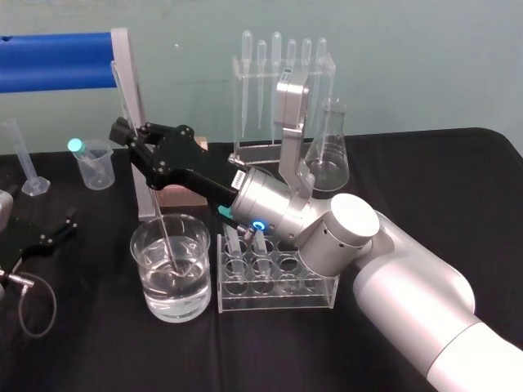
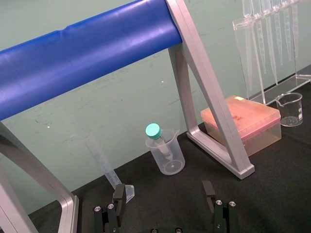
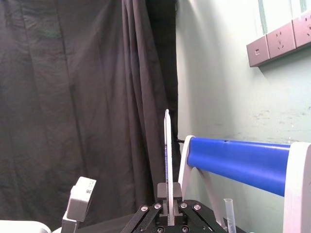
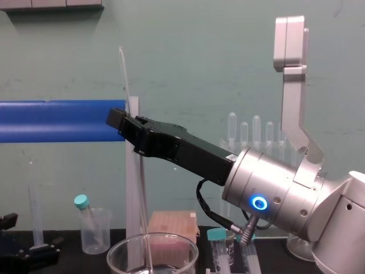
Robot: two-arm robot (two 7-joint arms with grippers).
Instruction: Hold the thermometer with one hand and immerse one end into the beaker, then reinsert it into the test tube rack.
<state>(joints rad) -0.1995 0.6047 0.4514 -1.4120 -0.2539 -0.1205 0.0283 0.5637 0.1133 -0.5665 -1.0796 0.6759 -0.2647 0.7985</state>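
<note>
Your black cloth-covered table [image 1: 106, 359] carries a large clear glass beaker [image 1: 145, 269] holding water, just beside a clear acrylic test tube rack [image 1: 274, 304]. Farther back you have a small plastic beaker with a teal-capped tube [image 1: 92, 167], a glass conical flask [image 1: 329, 155], a clear pipette stand [image 1: 253, 114] and a pink lidded box [image 2: 255, 121].

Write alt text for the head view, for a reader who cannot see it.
The right gripper, shut on the thermometer, holds it slightly tilted with its lower end dipped in the beaker of clear liquid. A test tube rack stands beside the beaker; the left gripper hovers open above the table at left.
</note>
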